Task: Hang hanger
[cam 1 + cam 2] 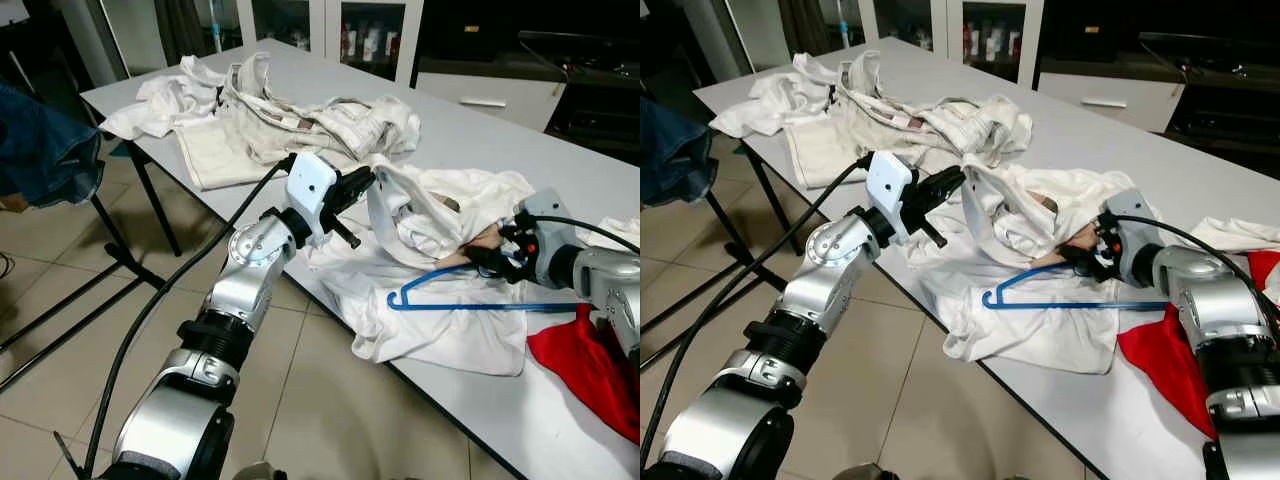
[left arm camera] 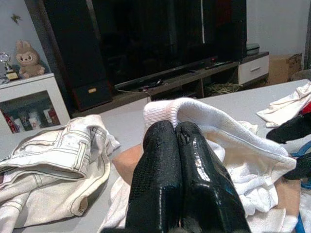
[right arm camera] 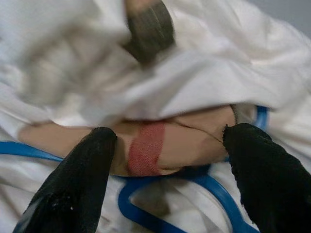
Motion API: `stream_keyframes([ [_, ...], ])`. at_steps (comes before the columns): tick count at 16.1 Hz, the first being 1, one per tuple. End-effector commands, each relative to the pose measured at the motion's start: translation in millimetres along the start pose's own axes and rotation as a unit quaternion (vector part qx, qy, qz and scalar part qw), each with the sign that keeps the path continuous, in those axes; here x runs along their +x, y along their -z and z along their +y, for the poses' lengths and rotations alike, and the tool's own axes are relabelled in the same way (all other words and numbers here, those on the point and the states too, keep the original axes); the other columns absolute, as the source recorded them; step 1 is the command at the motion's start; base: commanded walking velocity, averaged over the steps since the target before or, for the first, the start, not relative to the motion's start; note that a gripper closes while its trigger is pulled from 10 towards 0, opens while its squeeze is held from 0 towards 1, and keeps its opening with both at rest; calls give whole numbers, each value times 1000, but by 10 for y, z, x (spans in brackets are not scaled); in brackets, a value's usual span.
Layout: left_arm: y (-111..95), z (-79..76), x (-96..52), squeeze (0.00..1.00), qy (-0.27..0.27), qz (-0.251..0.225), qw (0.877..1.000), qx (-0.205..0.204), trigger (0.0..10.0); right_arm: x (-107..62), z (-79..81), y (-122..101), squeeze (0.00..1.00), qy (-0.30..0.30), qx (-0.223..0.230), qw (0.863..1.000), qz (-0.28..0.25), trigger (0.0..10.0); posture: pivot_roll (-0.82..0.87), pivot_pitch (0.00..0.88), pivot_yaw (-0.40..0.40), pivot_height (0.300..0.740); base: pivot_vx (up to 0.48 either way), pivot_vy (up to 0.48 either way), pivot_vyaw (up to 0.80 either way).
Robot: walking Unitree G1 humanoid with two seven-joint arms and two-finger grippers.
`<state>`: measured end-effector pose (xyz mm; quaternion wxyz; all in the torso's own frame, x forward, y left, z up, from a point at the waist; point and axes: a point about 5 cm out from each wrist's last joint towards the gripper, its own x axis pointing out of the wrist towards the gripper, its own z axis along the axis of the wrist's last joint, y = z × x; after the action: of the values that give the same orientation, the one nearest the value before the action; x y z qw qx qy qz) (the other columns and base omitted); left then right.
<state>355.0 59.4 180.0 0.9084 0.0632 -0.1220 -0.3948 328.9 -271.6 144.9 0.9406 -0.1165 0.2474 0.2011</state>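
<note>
A grey table (image 1: 470, 140) carries several garments. Near its front edge lies a white shirt (image 1: 440, 300), and on it a blue hanger (image 1: 450, 300), one shoulder end toward the table edge and its long bar running toward the right gripper. A tan piece with a red band (image 3: 146, 153) lies in the shirt's folds just above the hanger; what it is cannot be told.

The left gripper (image 1: 362, 180) reaches in from the table's edge. Its fingers (image 2: 175, 165) are pressed together on the ribbed collar (image 2: 163, 110) of the shirt and hold that fold raised off the table.

The right gripper (image 1: 487, 258) sits low at the far side of the shirt, close above the hanger. Its fingers (image 3: 77, 179) are spread wide, one on each side of the tan piece, with the hanger's blue curve between them; they grip nothing.

A red cloth (image 1: 590, 360) lies on the table beside the right arm, touching the shirt's edge. A heap of cream clothes (image 1: 300, 120) covers the far end of the table, well apart from the hanger. A denim garment (image 1: 40, 150) hangs off to the left, beyond the table, above a tiled floor (image 1: 60, 400).
</note>
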Motion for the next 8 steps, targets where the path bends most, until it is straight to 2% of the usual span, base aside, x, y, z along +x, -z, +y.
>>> stream_keyframes([
  [1,-19,6,-2,0,1,0,1000,7,10000,-20,-73,-70,0,15,-4,1000,-5,10000,-25,0,37,723,0,0,0],
  [5,-17,4,-1,0,1,0,1000,7,10000,-59,-330,-140,0,108,27,994,-17,10000,-26,0,39,723,0,0,0],
  [8,-19,5,3,0,2,1,1000,8,10000,-108,-436,-202,0,132,60,989,-31,10000,-27,0,42,723,0,0,0],
])
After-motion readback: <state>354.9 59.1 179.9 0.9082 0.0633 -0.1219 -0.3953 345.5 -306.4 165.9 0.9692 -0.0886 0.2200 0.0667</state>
